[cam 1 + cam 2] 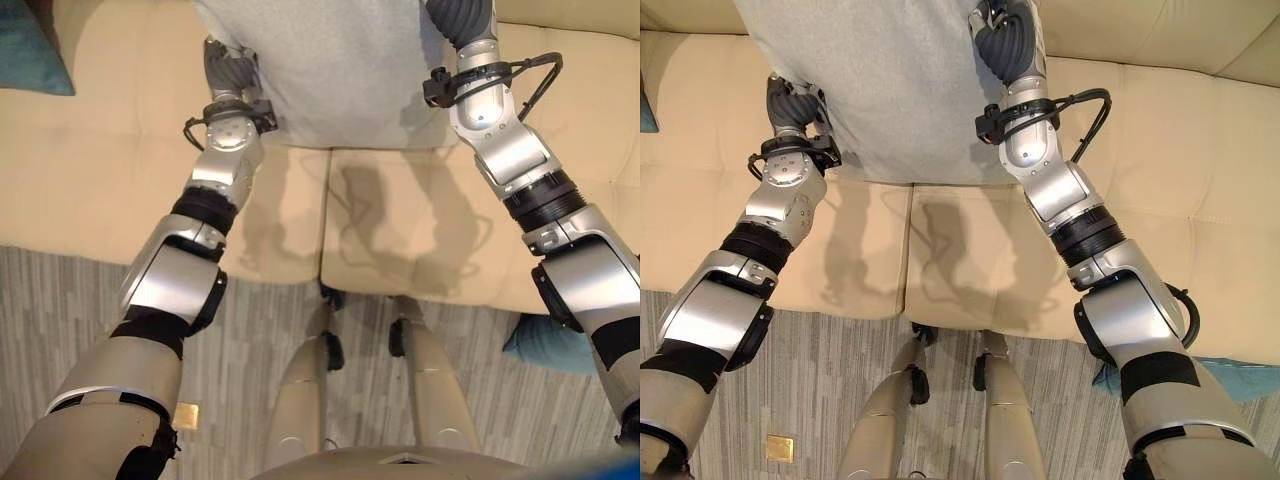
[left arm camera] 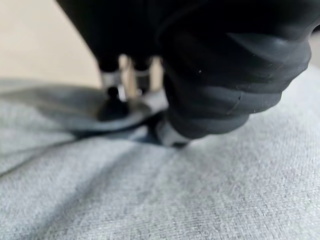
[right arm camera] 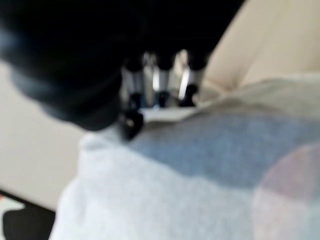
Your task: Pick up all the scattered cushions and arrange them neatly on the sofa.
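- Left eye view looks down on a beige sofa (image 1: 90,190), with a grey cushion (image 1: 330,70) lying on its seat, up against the backrest and over the seam between two seat pads.
- Both arms reach forward to that cushion, one at each side edge.
- At the cushion's left edge sits the left hand (image 2: 150,107); its own wrist view shows dark-tipped fingers (image 2: 112,100) pressed into the fabric, which bunches into folds round them, so the hand is pinching the grey cushion.
- At the cushion's right edge, further up, is the right hand (image 3: 160,90); its wrist view shows fingertips (image 3: 160,97) hooked over the cushion's rim with the thumb (image 3: 131,122) against the side, so this hand clasps the cushion too.
- A teal cushion (image 1: 35,45) lies on the sofa at the far left, well apart from the grey one.
- Another teal cushion (image 1: 550,345) lies on the striped grey carpet (image 1: 70,290), just in front of the sofa's right end, partly hidden behind the right arm.
- A small brass-coloured floor plate (image 1: 187,415) sits in the carpet near the left arm.
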